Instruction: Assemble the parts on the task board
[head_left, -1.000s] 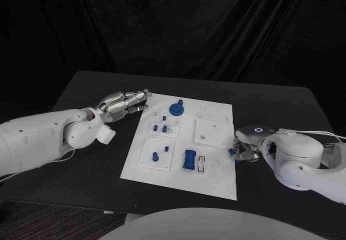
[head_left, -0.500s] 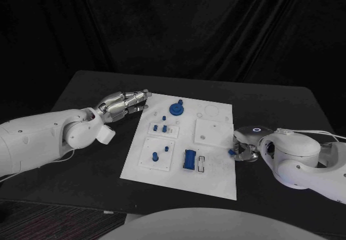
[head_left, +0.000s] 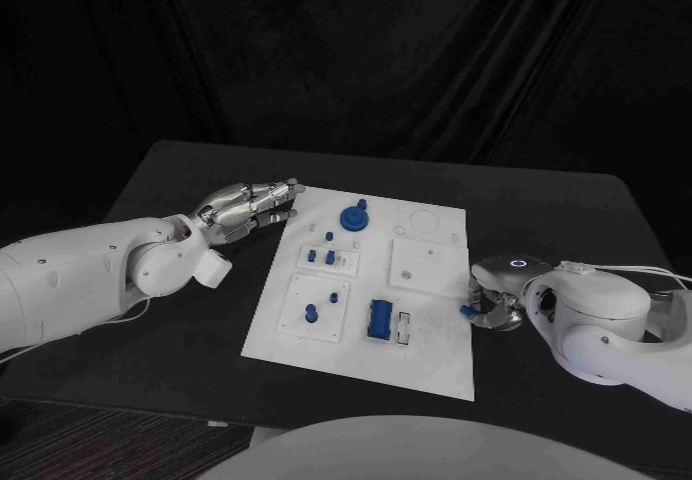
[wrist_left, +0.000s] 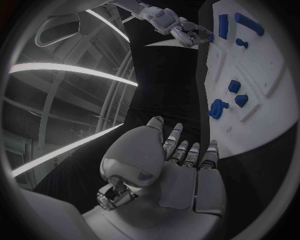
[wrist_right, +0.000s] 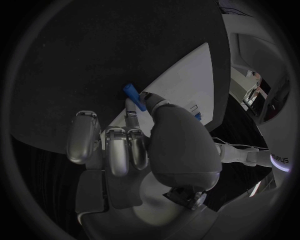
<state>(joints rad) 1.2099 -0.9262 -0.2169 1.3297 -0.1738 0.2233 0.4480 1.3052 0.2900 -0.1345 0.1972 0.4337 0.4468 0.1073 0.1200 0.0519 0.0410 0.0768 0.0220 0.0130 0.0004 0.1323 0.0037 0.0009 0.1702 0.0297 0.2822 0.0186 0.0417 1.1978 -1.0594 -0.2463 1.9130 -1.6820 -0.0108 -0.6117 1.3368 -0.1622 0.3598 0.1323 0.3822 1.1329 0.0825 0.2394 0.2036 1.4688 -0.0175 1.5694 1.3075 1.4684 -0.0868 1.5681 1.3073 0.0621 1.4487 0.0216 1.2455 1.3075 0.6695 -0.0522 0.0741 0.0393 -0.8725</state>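
Black worktop with dark curtains behind it, and the white task board sits in the middle, running away from the robot at a slight slant.

Nearest stuff first: the right hand is at the board's right edge, about halfway up it. It's got a small blue peg pinched between the thumb and a fingertip, right over the edge where board meets worktop, other fingers curled in alongside. From the head camera you just catch a bit of blue at the fingertips.

On the near half of the board there's a blue rectangular block next to a little slot, and a blue pin standing on a raised square plate. Further up, a few more small blue pieces sit on another plate, and then a round blue knob part near the far end.

The left hand is off the board's far left corner, holding nothing, fingers stretched out close together with the tips just beside the board's edge.
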